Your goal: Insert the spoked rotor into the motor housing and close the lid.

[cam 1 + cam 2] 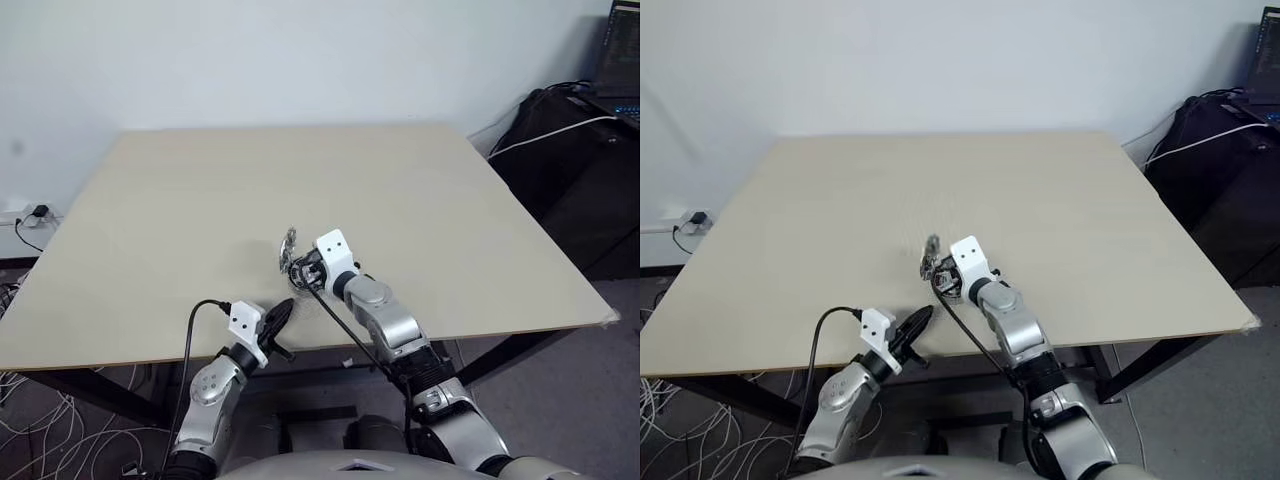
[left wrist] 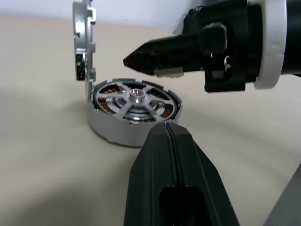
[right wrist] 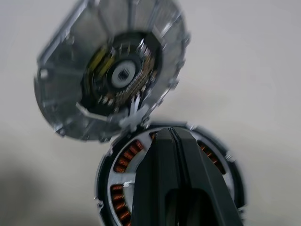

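Observation:
The round silver motor housing rests on the table with the spoked rotor seated inside it, copper windings showing between the spokes. Its hinged lid stands upright at the housing's left side, its inner face showing in the right wrist view. My right gripper is shut and empty, hovering just above the rotor and pointing toward the lid. My left gripper is also shut and empty, near the table's front edge, a short way in front of the housing.
The housing sits near the front middle of the beige table. Black bags and equipment with a white cable stand to the right of the table. Loose cables lie on the floor at the left.

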`<state>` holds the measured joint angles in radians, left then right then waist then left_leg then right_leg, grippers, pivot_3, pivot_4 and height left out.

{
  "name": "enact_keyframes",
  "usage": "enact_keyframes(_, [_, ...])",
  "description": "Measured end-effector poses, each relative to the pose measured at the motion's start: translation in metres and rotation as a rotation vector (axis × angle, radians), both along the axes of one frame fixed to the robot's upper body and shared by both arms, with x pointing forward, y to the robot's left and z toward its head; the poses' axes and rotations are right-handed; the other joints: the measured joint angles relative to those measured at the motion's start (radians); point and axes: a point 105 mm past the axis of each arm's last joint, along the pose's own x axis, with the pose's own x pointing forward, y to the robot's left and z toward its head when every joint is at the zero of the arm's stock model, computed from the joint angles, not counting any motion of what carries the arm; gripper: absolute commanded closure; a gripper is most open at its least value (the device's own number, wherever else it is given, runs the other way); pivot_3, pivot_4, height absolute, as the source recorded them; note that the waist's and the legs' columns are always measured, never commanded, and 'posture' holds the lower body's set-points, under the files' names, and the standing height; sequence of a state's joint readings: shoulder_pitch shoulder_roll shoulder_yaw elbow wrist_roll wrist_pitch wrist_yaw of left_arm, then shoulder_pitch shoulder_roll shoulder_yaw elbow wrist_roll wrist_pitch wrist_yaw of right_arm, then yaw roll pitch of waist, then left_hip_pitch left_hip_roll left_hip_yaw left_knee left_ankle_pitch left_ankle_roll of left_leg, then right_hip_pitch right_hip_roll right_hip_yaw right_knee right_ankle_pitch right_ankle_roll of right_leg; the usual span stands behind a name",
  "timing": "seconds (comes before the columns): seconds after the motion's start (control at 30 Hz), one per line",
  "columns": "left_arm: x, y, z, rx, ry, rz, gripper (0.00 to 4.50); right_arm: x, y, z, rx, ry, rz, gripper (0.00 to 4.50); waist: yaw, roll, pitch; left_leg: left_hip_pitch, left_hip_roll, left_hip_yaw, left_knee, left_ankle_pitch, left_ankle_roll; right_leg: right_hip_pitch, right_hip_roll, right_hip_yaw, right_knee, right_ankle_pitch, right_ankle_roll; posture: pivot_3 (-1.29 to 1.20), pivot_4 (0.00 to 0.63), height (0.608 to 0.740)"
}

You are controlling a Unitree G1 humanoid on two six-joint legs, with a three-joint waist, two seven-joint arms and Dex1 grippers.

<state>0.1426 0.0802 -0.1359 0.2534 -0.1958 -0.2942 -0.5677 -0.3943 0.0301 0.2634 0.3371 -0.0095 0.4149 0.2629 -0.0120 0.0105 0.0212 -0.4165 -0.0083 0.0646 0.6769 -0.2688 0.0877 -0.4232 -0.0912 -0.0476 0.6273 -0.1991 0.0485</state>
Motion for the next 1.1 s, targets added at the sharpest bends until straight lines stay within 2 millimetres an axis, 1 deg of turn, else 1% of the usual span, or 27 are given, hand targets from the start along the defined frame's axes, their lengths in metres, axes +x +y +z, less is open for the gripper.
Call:
enact_keyframes(0.1, [0.0,0.0,-0.001,0.0,0.002,0.002,4.48,-0.001,0.001,-0.01,-0.015,0.033,0.0,4.5,0.0,0.0,0.0,0.0,0.0,0.0,0.0,0.0,0.0,0.0,0.0,0.0,0.0,0.0,0.0,0.0,0.0,0.74])
enact_keyframes(0.3, [0.001,0.002,-0.003,-0.001,0.009,0.021,4.48,-0.001,-0.001,-0.01,-0.014,0.041,0.003,4.5,0.0,0.001,-0.001,0.002,0.0,0.0,0.0,0.0,0.0,0.001,0.0,0.0,0.001,0.0,0.0,0.0,0.0,0.74])
enact_keyframes(0.4, [0.002,0.003,-0.005,0.001,0.004,0.036,4.48,-0.005,-0.008,0.0,-0.003,0.006,0.048,4.5,0.001,0.001,-0.001,0.001,0.0,0.0,0.001,0.0,0.0,0.001,-0.001,0.0,0.0,0.0,0.0,0.0,0.0,0.74])
enact_keyframes(0.53, [0.002,0.003,-0.006,0.02,-0.011,0.039,4.48,-0.011,-0.016,0.022,-0.069,-0.085,0.184,4.5,0.001,0.001,-0.001,0.001,0.0,0.0,0.001,0.0,0.0,0.002,-0.003,0.0,0.0,0.0,0.0,0.0,0.0,0.74])
enact_keyframes(0.63, [0.004,0.002,-0.004,0.022,-0.028,0.036,4.48,-0.018,-0.023,0.027,-0.144,-0.11,0.292,4.5,0.002,0.001,-0.001,0.002,0.0,-0.001,0.002,0.0,0.0,0.002,-0.004,-0.001,0.0,0.0,0.0,0.0,0.0,0.74])
enact_keyframes(0.73, [0.005,0.0,-0.005,0.019,-0.027,0.032,4.5,-0.023,-0.032,0.02,-0.215,-0.088,0.355,3.86,0.002,0.001,-0.001,0.002,0.0,-0.001,0.004,0.0,0.0,0.004,-0.004,-0.002,0.0,0.0,0.0,0.0,0.0,0.74])
enact_keyframes(0.8, [0.004,0.0,-0.006,0.018,-0.024,0.027,4.5,-0.025,-0.036,0.017,-0.255,-0.077,0.387,3.28,0.002,0.001,-0.001,0.002,0.0,-0.001,0.004,0.0,0.0,0.004,-0.004,-0.002,0.0,0.0,0.0,0.0,0.0,0.74])
enact_keyframes(0.83, [0.004,0.0,-0.006,0.017,-0.025,0.025,4.5,-0.026,-0.037,0.016,-0.271,-0.075,0.4,2.9,0.002,0.001,-0.001,0.002,0.0,-0.001,0.004,0.0,0.001,0.004,-0.004,-0.002,0.0,0.0,0.0,0.0,0.0,0.74])
enact_keyframes(0.93, [0.004,-0.001,-0.007,0.013,-0.024,0.021,4.5,-0.025,-0.037,0.017,-0.317,-0.09,0.438,2.0,0.003,0.001,-0.001,0.002,0.0,-0.002,0.005,0.0,0.001,0.004,-0.004,-0.003,0.0,0.0,0.001,0.0,0.0,0.74])
enact_keyframes(1.1, [0.004,-0.003,-0.007,0.005,-0.024,0.02,4.5,-0.027,-0.029,0.018,-0.37,-0.11,0.527,2.0,0.004,0.001,-0.001,0.002,0.0,-0.003,0.005,0.0,0.001,0.005,-0.005,-0.003,0.0,0.0,0.001,0.0,0.0,0.74])
